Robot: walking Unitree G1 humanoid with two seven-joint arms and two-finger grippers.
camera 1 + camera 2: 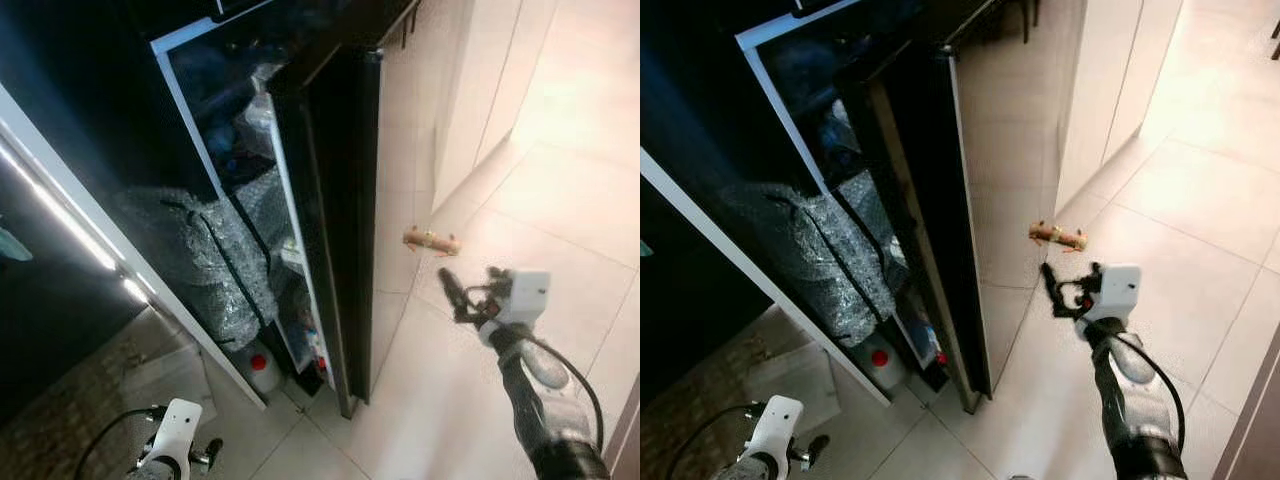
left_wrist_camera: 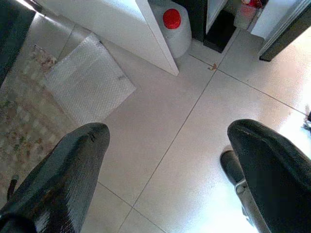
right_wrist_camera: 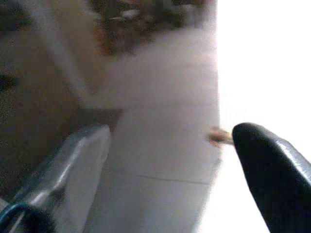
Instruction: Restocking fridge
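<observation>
Right wrist view: right pincer (image 3: 170, 170) agape, empty

A jug (image 1: 263, 368) stands on the floor (image 1: 560, 190) before the fridge (image 1: 240, 180), left of its open door (image 1: 335, 220).

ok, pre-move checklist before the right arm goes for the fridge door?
1. Fridge door ajar, edge reachable: ok.
2. Right gripper open and empty, beside the door edge, not touching: ok.
3. Left gripper open, high over the floor tiles, nothing held: ok.
4. Floor path: small brown object lies just beyond the right gripper: not ok.
5. Red-capped jug stands on the floor at the fridge's foot: not ok if the door swings.
6. Shelf space behind bubble wrap: cannot tell.
</observation>
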